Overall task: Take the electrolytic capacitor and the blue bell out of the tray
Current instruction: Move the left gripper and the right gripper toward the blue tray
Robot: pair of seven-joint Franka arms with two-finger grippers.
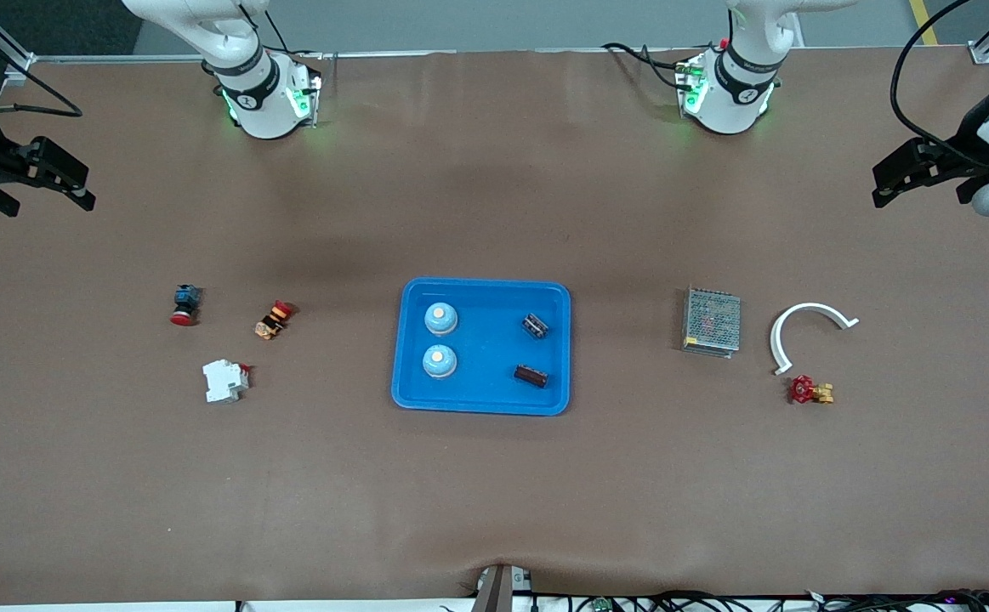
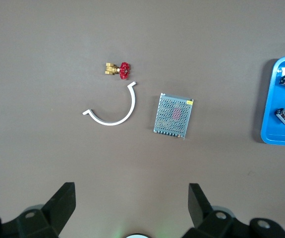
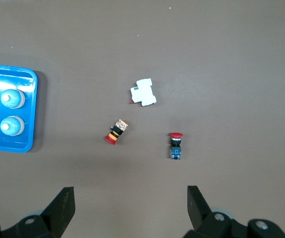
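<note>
Desk (image 1: 494, 493) with blue tray (image 1: 481, 404) at centre — two bells (image 1: 440, 319) toward the right arm's end, two capacitors (image 1: 531, 376) toward the left arm's. Left gripper (image 1: 902, 180) and right gripper (image 1: 56, 174) — both open, empty, raised over the desk's ends.

No readable text, label or number can be made out anywhere. Small round marks are seen on the robot bases (image 1: 266, 93), but nothing on them can actually be read.
</note>
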